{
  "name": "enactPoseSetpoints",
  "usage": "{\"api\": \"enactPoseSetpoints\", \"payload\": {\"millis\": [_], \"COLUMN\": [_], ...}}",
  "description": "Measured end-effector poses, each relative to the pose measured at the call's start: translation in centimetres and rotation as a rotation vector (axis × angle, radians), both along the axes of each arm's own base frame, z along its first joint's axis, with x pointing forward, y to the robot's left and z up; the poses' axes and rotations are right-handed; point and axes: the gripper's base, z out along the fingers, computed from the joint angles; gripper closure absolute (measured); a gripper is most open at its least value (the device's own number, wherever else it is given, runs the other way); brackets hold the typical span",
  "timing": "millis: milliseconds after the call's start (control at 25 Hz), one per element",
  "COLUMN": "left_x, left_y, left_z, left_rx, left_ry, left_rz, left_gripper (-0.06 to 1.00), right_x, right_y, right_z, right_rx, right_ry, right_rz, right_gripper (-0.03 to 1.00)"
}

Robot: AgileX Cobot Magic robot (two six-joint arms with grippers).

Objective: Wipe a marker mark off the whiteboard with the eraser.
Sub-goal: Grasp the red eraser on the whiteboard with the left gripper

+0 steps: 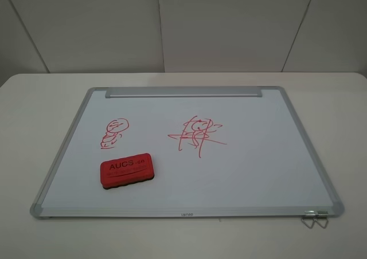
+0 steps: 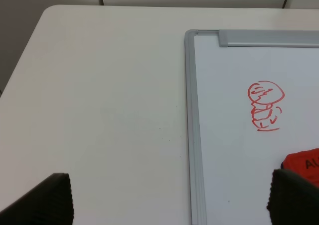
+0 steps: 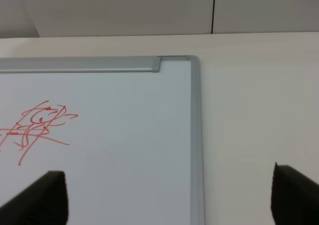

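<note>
In the exterior high view, we find the eraser (image 1: 127, 170) flat on the whiteboard (image 1: 258, 167), near its left front, long axis across the board, with the marker mark (image 1: 114, 133) just beyond it toward the top rail (image 1: 183, 91). In the left wrist view, the left gripper (image 2: 171, 199) is spread and empty beside the left frame (image 2: 191, 135), so we judge it the nearer arm. In the right wrist view, the right gripper (image 3: 168, 197), also spread and empty, faces only the larger scribble (image 3: 40, 125).

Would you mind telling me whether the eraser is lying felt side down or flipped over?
Felt side down: the eraser lies flat on the whiteboard, red printed top facing up, black base underneath.
</note>
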Motion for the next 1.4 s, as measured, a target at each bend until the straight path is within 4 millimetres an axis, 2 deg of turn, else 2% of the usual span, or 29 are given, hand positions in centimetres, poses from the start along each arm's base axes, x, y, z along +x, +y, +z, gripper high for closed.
{"api": "enactPoseSetpoints", "payload": {"millis": [1160, 1320, 1400], "left_x": [0.00, 0.03, 0.66], "left_y": [0.00, -0.15, -0.23], "left_z": [0.00, 0.17, 0.65], "left_rx": [0.000, 0.022, 0.056], "left_ry": [0.000, 0.000, 0.014], "left_rz": [0.000, -0.041, -0.072], "left_gripper": [0.17, 0.17, 0.17], "right_x": [0.00, 0.00, 0.00], "right_y": [0.00, 0.00, 0.00], "right_z": [0.00, 0.00, 0.00], "right_rx": [0.000, 0.000, 0.000], "right_ry": [0.000, 0.000, 0.000], "right_rz": [0.000, 0.000, 0.000], "right_gripper": [0.24, 0.24, 0.24]}}
